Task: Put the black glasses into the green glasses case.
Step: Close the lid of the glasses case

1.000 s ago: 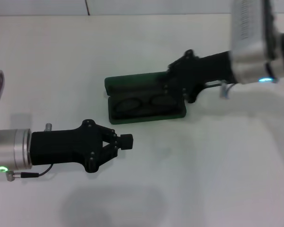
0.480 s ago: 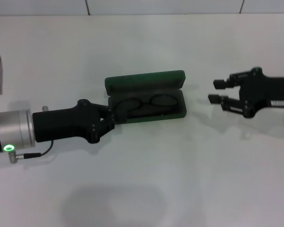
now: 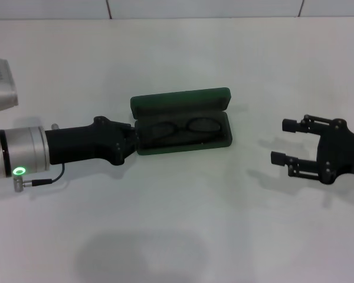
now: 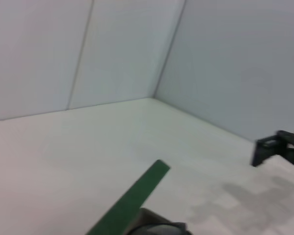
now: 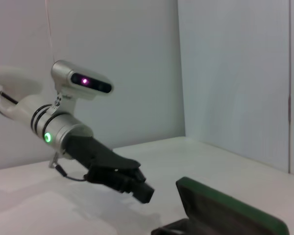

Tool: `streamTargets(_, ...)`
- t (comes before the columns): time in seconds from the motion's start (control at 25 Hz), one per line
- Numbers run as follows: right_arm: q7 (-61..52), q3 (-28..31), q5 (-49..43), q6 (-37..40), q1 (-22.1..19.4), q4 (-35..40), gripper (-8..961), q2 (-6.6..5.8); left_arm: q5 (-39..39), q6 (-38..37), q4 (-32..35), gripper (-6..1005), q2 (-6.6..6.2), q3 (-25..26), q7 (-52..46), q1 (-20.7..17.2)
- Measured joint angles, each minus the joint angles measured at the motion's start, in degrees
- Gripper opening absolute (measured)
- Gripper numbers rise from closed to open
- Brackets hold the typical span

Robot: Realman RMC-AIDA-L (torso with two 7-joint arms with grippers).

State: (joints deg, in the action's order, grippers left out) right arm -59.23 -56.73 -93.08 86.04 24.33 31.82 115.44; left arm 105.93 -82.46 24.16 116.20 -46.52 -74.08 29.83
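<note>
Two lenses: the black glasses lie folded inside the tray of the green glasses case.
Case: open on the white table, lid raised on the far side.
Left gripper: its tip is at the case's left end, apparently against it; in the right wrist view the fingers look closed together, holding nothing.
Right gripper: well to the right of the case, jaws spread wide, empty.

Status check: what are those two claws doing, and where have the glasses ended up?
Left end effector at case's left end. Right end effector open, off right. Glasses lying inside open green case. Nothing in the way.
</note>
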Motion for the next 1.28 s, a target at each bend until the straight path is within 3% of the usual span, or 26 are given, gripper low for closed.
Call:
streamTargets(0.16, 3.01, -0.2, -0.15, -0.02, -0.76, -1.72, 667, 0.07, 0.05, 4.22, 0.01, 95, 0.36, -0.04, -0.35, 0.63)
streamTargets(0.36, 4.78, -0.28, -0.17, 0.16, -0.86, -3.25, 695, 0.25, 0.61, 10.83, 0.02, 96, 0.58, -0.15, -2.57, 1.9)
streamTargets(0.96, 5.28, -0.27, 0.05, -0.05, -0.52, -3.67, 692, 0.43, -0.06, 19.31, -0.08, 100, 2.0, 0.44, -2.63, 3.42)
streamTargets(1.16, 5.3, -0.3, 0.07, 0.28, -0.51, -3.71, 691, 0.44, -0.65, 20.04, -0.06, 102, 2.05, 0.33, -2.66, 3.73)
streamTargets(1.28, 5.31, -0.31, 0.1, 0.38, -0.64, -3.7, 691, 0.37, -0.43, 16.75, 0.02, 102, 1.62, 0.14, -5.23, 3.32)
